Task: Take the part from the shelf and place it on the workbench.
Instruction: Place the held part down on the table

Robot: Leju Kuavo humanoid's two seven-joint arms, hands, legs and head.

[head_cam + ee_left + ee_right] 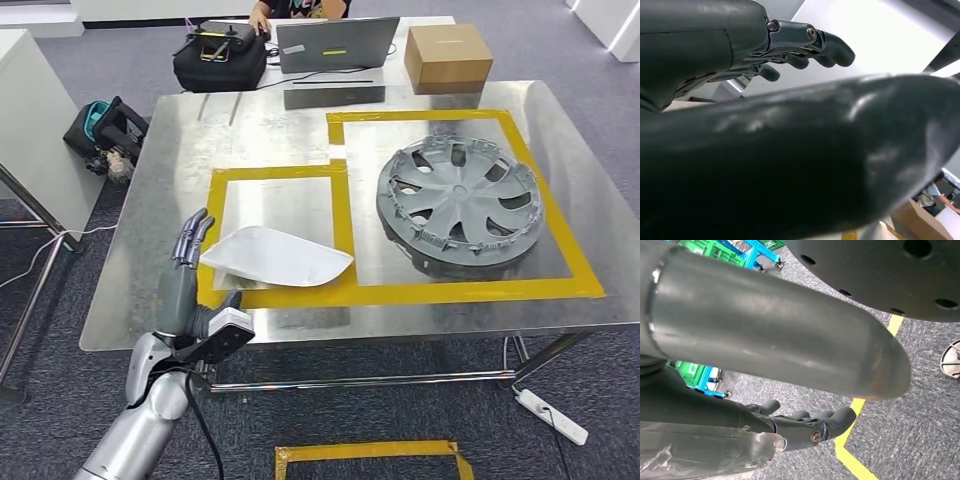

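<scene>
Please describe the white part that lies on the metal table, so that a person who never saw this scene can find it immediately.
On the metal workbench, yellow tape marks two boxes; look at the smaller one, nearer the robot's left hand. The white part lies across that box near its front edge. It is flat, smooth and leaf-shaped with a pointed end, unlike the round grey hubcap in the larger box.

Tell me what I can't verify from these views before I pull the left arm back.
- Whether the left hand touches the white curved plastic part: head view, unclear at its end.
- Left wrist view: thick grey thumb hides the part.
- Right hand: its palm is hidden by its own thumb; nothing visibly held.
</scene>
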